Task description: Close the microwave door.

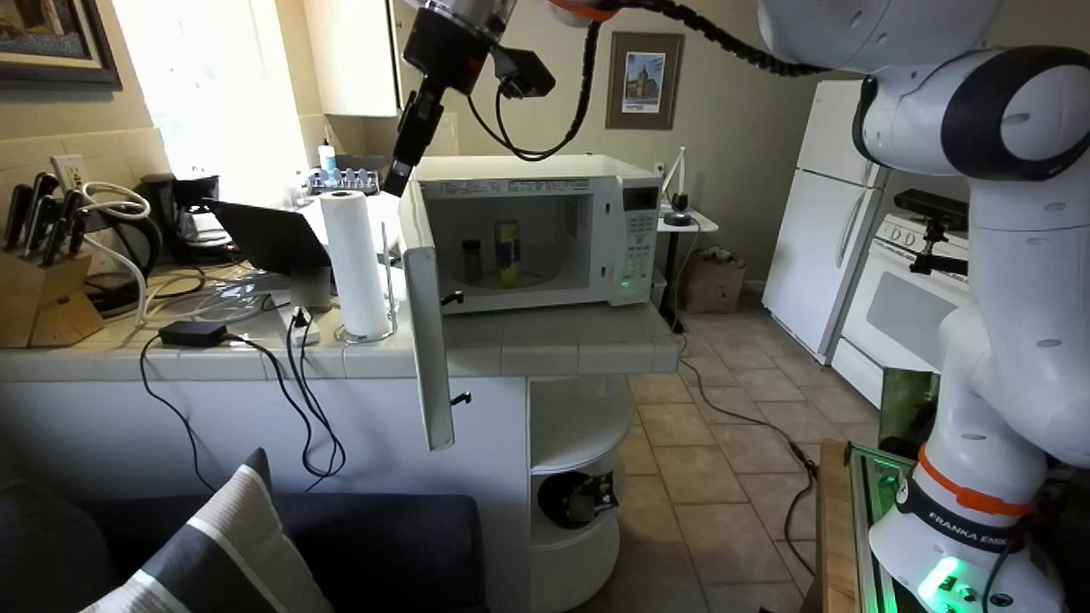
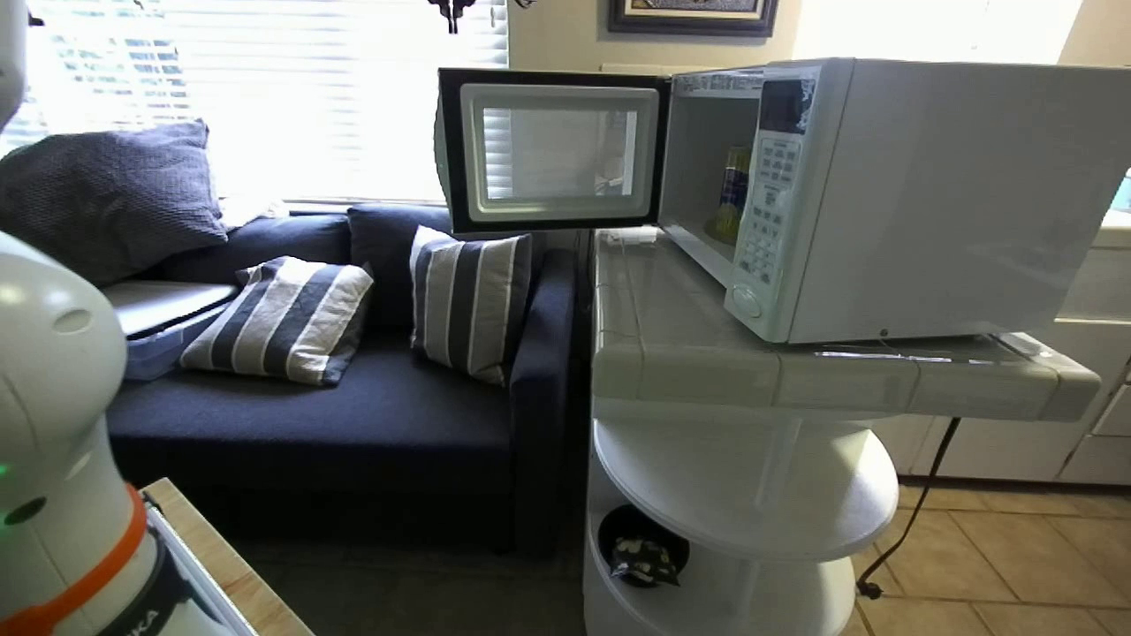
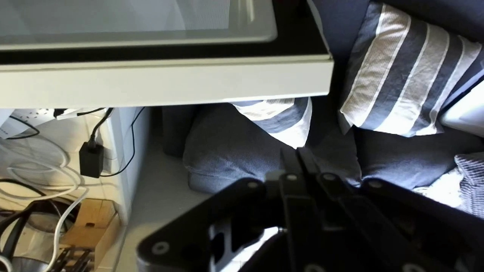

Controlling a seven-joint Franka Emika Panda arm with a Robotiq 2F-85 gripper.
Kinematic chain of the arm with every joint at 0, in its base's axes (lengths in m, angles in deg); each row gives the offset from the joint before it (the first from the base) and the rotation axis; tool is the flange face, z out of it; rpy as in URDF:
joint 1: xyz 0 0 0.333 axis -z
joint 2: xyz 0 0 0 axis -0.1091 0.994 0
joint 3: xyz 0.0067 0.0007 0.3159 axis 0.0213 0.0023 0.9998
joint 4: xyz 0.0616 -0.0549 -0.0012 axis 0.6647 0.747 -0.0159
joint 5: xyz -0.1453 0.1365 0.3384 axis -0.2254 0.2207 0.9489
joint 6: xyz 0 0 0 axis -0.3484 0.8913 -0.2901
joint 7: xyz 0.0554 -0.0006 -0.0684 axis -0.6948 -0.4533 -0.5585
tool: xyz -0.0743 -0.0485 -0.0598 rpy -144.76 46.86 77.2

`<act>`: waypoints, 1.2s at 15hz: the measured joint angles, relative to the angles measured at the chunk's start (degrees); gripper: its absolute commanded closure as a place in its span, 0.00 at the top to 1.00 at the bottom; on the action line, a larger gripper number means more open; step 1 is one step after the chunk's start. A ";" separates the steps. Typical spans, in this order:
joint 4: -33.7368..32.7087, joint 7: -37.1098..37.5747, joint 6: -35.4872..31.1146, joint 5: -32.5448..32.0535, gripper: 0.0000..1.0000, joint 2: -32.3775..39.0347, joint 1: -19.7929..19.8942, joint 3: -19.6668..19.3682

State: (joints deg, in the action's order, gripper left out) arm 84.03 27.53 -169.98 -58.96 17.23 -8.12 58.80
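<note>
Wrist view: the gripper [image 3: 297,149] is narrow, its fingers [image 3: 289,161] together. Above them the microwave door [image 3: 162,85] runs off the top and left edges, hiding part of a striped pillow [image 3: 278,121].

In an exterior view the door stands swung wide from the microwave [image 1: 511,169] on the counter [image 1: 562,336], nearly edge-on; two black hooks [image 1: 454,298] show. Whether the gripper touches it, I cannot tell. Inside are a can [image 1: 507,253], label unreadable, and a dark jar [image 1: 472,261]. The arm's base [image 1: 954,521] reads "FRANKA EMIK", its end out of sight.

In an exterior view the window [image 2: 565,150] shows plainly; the control panel [image 2: 770,208], its print too small to read, partly covers the can. A dark shape [image 2: 451,12] cut off by the top edge cannot be made out.
</note>
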 measured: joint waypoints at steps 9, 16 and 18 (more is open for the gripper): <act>-5.01 1.24 4.97 -0.06 0.00 5.66 -0.91 0.11; -6.37 2.20 9.03 -0.37 0.00 6.59 -0.91 -0.14; -6.98 2.39 11.12 -0.54 0.00 6.58 -0.90 -0.37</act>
State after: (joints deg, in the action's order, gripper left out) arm 77.05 29.91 -158.86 -59.50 23.81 -9.02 58.43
